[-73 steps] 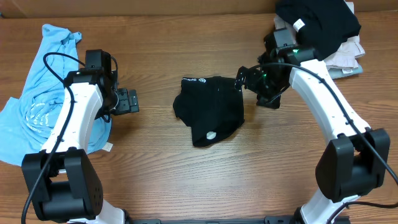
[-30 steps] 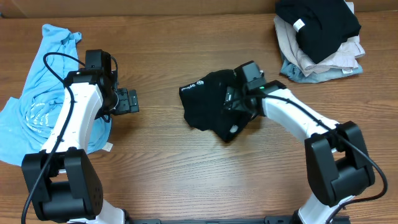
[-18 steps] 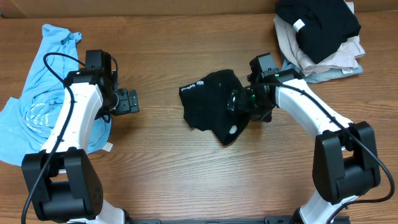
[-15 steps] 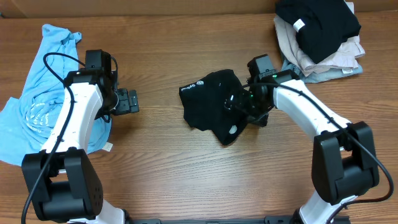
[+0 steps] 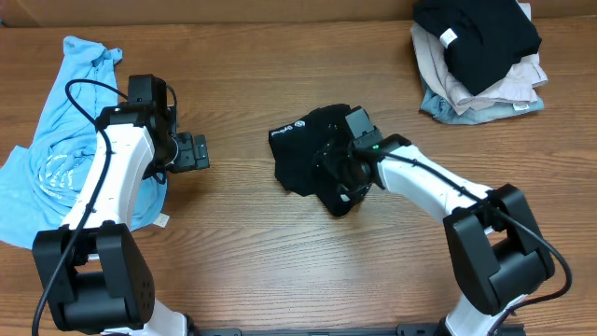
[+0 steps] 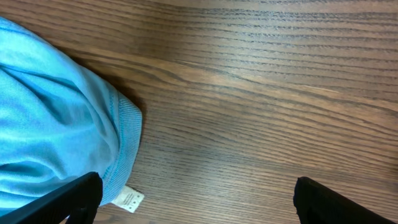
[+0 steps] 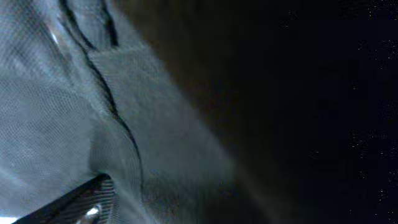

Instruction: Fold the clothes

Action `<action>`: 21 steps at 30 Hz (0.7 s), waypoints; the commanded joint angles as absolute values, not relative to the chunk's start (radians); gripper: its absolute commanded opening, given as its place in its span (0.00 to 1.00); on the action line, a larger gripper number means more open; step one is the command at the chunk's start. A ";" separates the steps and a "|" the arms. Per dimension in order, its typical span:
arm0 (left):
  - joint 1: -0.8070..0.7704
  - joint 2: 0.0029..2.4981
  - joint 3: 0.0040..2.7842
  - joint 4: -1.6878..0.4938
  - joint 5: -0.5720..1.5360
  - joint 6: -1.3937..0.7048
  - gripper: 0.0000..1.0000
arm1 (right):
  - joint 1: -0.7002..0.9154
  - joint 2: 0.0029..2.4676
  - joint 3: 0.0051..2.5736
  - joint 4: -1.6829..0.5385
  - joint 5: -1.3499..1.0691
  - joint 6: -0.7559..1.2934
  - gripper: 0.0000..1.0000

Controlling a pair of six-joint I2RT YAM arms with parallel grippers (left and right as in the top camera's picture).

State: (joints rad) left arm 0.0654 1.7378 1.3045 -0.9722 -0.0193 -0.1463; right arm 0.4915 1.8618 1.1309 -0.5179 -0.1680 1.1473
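Note:
The black shirt (image 5: 303, 154) lies crumpled in a heap at the table's middle, with a small white logo showing on its upper left. My right gripper (image 5: 343, 177) is pressed down into the heap's right side. In the right wrist view black cloth (image 7: 124, 93) fills the frame. Only one finger shows, far out at the bottom left, so my right gripper (image 7: 205, 202) looks open with cloth between its jaws. My left gripper (image 5: 198, 152) is open and empty over bare wood, well left of the shirt; it also shows in the left wrist view (image 6: 196, 196).
A light blue garment (image 5: 65, 140) lies spread at the far left, its hem and white tag by my left fingers (image 6: 56, 124). A stack of folded garments (image 5: 480, 56), black on top with a white tag, sits at the back right.
My right gripper has swung in from the shirt's right edge and now sits lower and further left on the heap. The shirt has bunched up and shifted slightly. The left arm has not moved.

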 commanded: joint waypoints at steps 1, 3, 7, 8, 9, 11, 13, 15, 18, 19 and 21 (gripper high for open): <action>0.065 1.747 1.322 -0.971 -0.006 -0.127 1.00 | 0.524 1.871 1.098 -0.445 -0.074 1.213 0.85; 0.065 1.747 1.322 -0.971 -0.006 -0.127 1.00 | 0.538 1.883 1.090 -0.396 -0.041 1.213 0.81; 0.065 1.747 1.322 -0.971 -0.006 -0.127 1.00 | 0.566 1.927 1.087 -0.314 -0.028 1.214 0.77; 0.065 1.747 1.322 -0.971 -0.006 -0.127 1.00 | 0.572 1.939 1.087 -0.305 -0.029 1.219 0.76; 0.065 1.747 1.322 -0.971 -0.006 -0.127 1.00 | 0.578 1.953 1.087 -0.299 -0.028 1.229 0.73; 0.065 1.747 1.322 -0.971 -0.006 -0.127 1.00 | 0.587 1.979 1.087 -0.290 -0.032 1.232 0.69; 0.065 1.747 1.322 -0.971 -0.006 -0.127 1.00 | 0.592 2.002 1.087 -0.288 -0.042 1.232 0.62; 0.065 1.747 1.322 -0.971 -0.006 -0.127 1.00 | 0.592 2.017 1.087 -0.289 -0.057 1.231 0.52; 0.065 1.747 1.322 -0.971 -0.006 -0.127 1.00 | 0.588 2.018 1.087 -0.290 -0.073 1.223 0.37; 0.065 1.747 1.322 -0.971 -0.006 -0.127 1.00 | 0.586 2.017 1.087 -0.291 -0.083 1.213 0.33; 0.065 1.747 1.322 -0.971 -0.006 -0.127 1.00 | 0.577 2.017 1.087 -0.289 -0.112 1.176 0.29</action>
